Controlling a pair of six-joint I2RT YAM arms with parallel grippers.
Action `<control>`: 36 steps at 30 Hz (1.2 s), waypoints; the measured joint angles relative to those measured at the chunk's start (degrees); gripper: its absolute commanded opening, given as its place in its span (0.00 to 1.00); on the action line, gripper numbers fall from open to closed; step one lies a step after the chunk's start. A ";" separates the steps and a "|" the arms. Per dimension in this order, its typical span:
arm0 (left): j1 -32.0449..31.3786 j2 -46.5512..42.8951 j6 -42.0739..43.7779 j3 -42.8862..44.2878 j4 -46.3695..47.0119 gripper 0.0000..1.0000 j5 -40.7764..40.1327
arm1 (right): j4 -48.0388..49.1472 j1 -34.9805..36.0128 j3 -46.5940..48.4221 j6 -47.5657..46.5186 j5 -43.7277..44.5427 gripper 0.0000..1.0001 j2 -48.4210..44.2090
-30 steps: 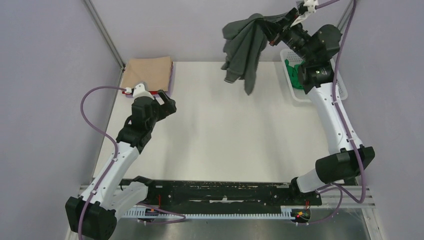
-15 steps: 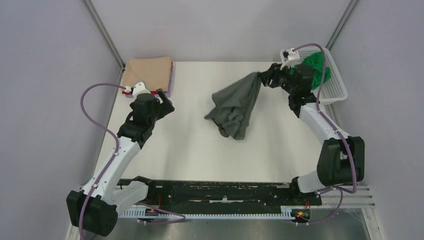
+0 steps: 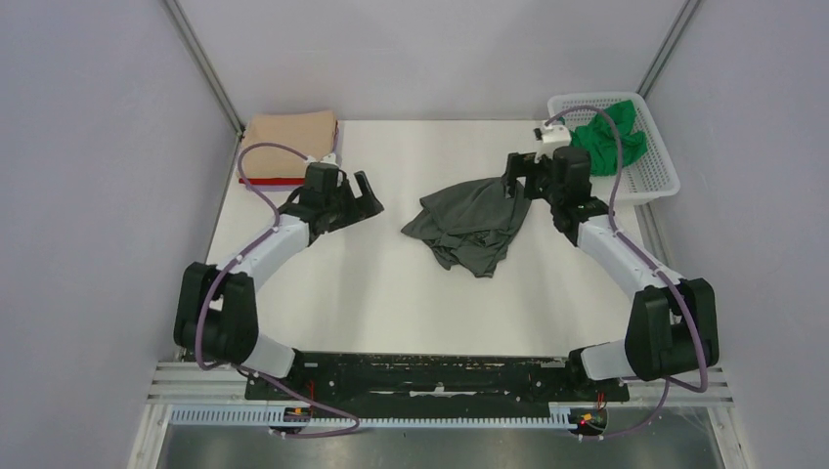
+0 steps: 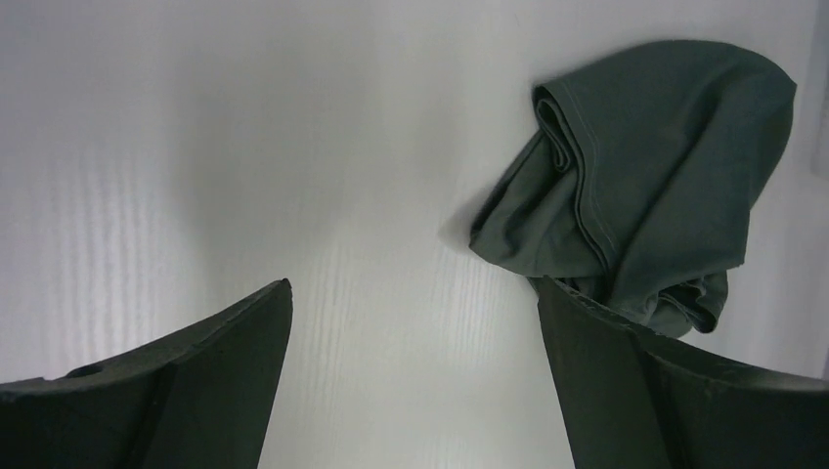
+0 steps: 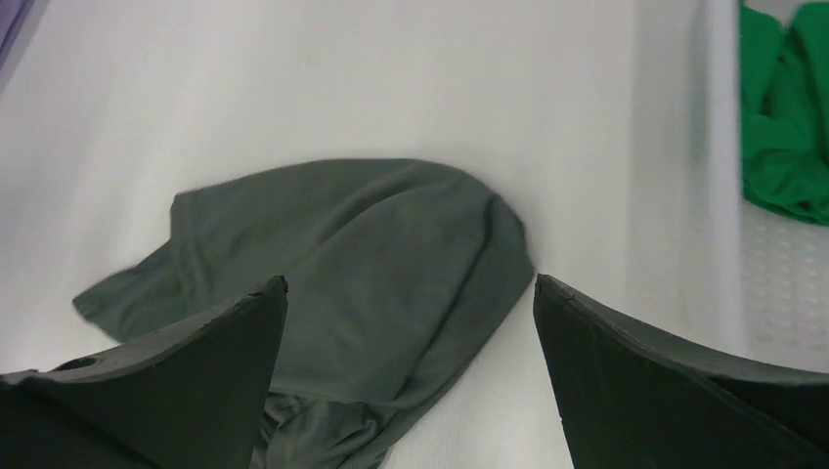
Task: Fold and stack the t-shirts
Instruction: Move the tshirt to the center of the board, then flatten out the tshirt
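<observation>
"While the dark grey cloth t-shirt [image 3: 469, 220] is lying crumpled in a loose heap at mid-table, the right gripper [image 3: 515, 178] is hovering at the heap's right edge with its jaws standing wide and gripping nothing," the inspector is reporting. "The left gripper [image 3: 369, 195] is likewise gaping fully and carrying nothing, and it is pointing at the heap from some way to its left."

"What are you flagging as the risk?" the supervisor is asking.

"Layers are overlapping and a hem is doubling back on itself. I am judging that a pinch taken blind is liable to catch two layers at once, bringing the garment up twisted instead of spreading it flat. Two arms pulling on mismatched corners are then bunching it further."

"And the containers?"

"I am finding one only. The white plastic mesh basket [image 3: 663, 156] is sitting at the far right corner of the white table [image 3: 391, 293], holding a bunched bright green t-shirt [image 3: 606, 142]; nothing else is showing inside. At the far left corner a folded tan t-shirt [image 3: 288, 137] is resting on a red t-shirt [image 3: 266, 180], only its edge showing. Both are lying on the table, not in any container."
</observation>
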 measured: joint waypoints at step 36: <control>-9.66 30.62 -2.75 11.15 12.90 0.02 16.28 | -7.87 13.20 -9.05 -9.29 0.72 0.86 1.11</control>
